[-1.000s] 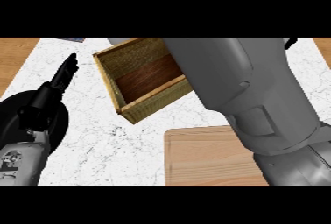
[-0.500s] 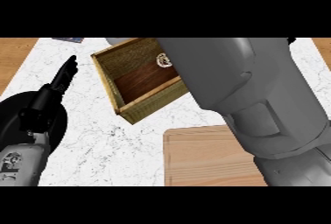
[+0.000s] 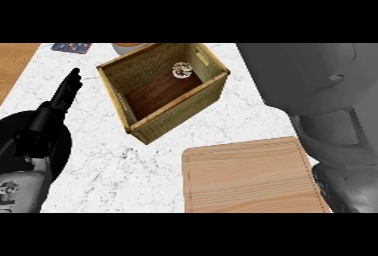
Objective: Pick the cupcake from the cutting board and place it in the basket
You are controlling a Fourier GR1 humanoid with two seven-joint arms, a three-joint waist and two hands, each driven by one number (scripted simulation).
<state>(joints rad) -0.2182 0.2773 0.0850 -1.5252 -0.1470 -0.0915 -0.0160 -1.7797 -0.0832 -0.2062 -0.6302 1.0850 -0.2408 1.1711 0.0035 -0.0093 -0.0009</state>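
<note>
In basket [image 3: 184, 111]: cupcake [image 3: 181, 70] on floor; L hand [image 3: 40, 129] at left edge, fingers [image 3: 68, 88] straight; R hand unseen

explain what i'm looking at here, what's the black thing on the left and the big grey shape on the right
This is one view, looking steeply down at a kitchen counter from the robot's head. The black shape at the left is its left robot hand, open, fingers pointing up, resting and holding nothing. The big grey shape at the right is its right forearm; that arm's hand is out of sight. On the counter stand a wooden basket with a small cupcake inside and, nearer the robot, a wooden cutting board.
</note>
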